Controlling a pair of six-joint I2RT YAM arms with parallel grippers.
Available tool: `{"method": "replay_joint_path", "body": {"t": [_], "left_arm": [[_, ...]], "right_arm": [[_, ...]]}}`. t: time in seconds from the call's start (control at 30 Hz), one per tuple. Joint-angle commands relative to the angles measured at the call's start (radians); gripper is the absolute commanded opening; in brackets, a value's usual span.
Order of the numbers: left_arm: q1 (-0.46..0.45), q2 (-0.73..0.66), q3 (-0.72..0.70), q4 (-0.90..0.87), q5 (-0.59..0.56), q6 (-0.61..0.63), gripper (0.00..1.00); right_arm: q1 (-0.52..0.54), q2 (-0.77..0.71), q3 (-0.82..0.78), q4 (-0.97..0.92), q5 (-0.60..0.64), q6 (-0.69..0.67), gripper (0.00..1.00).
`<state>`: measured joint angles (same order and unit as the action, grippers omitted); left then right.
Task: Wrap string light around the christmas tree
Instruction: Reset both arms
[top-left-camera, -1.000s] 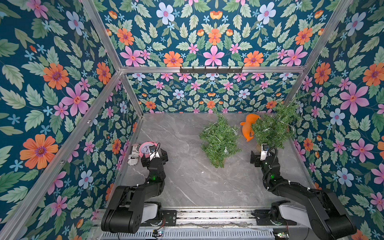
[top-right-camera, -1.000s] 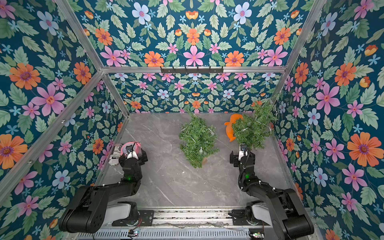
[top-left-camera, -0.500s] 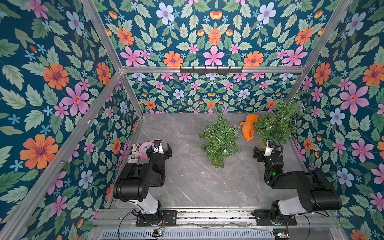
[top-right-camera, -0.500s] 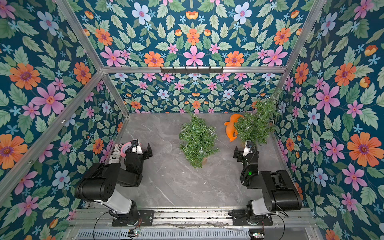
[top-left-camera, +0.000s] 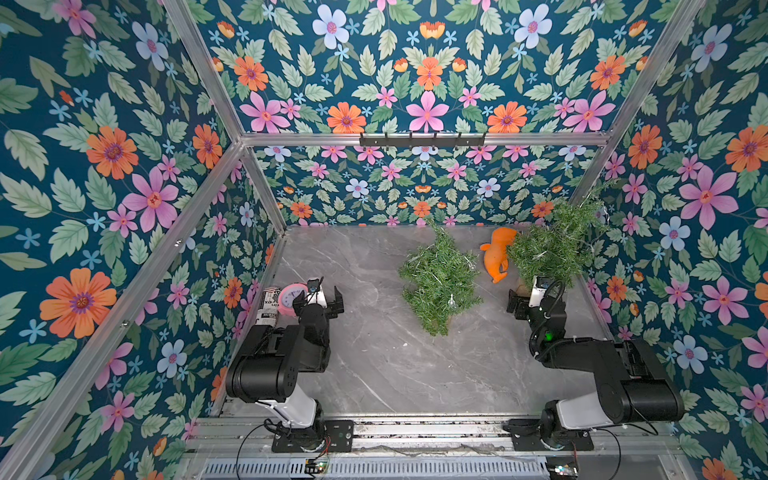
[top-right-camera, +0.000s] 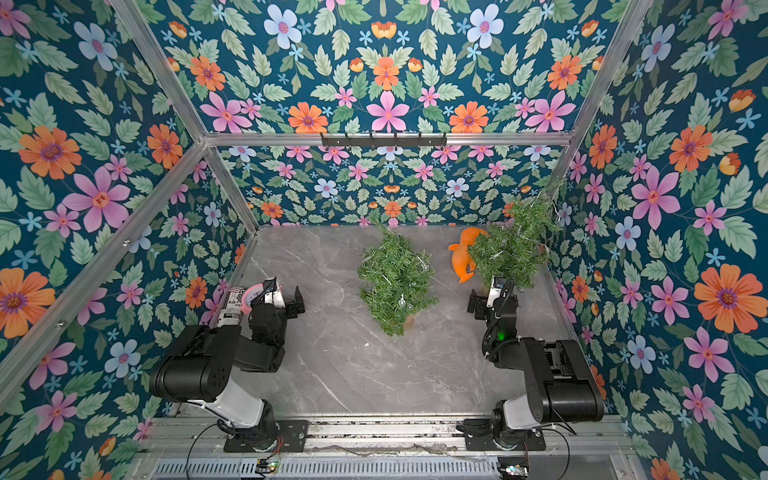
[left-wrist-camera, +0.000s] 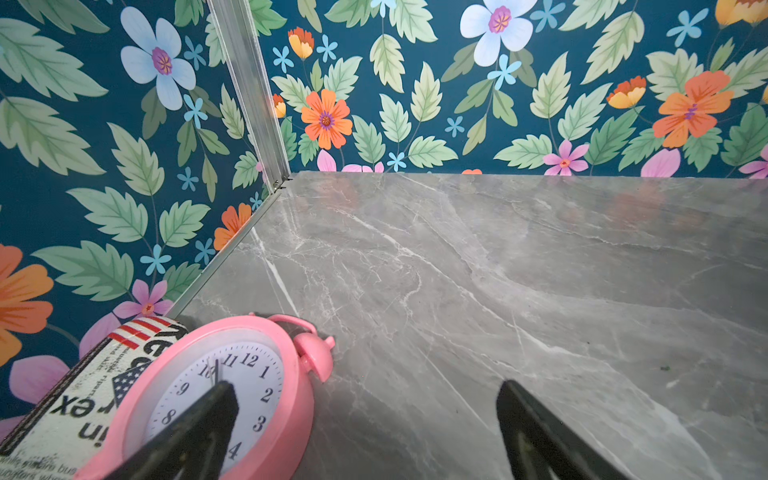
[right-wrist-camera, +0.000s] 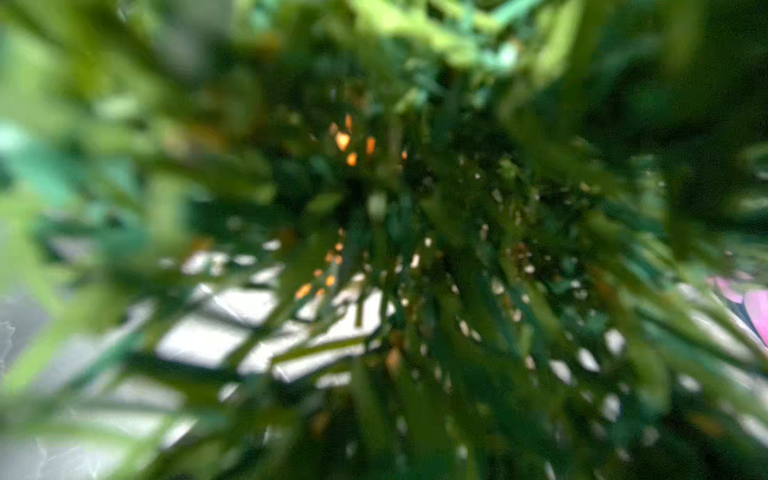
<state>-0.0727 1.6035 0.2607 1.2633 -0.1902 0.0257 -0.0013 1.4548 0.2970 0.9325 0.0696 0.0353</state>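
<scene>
Left gripper (top-left-camera: 319, 300) and right gripper (top-left-camera: 525, 297) were seen with jaws wide; the tree (top-left-camera: 552, 245) just beside the right one was judged liable to be toppled by a push.

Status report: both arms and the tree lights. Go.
Left gripper jaws open, empty, by pink clock. Right gripper jaws open, against right tree. Light strands on centre tree. Orange toy between trees.

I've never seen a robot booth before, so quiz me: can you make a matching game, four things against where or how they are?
1 pink clock
2 orange toy
3 middle tree
4 left hand

a open, empty
b beside the printed tube
c middle of the table
d next to the corner tree

Pairs: 1-b, 2-d, 3-c, 4-a
</scene>
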Motion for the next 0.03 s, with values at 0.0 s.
{"method": "replay_joint_path", "body": {"t": [0.0], "left_arm": [[0.001,-0.001,0.003,0.0,-0.004,-0.007,1.0]], "right_arm": [[0.001,-0.002,-0.015,0.033,-0.039,-0.007,0.99]]}}
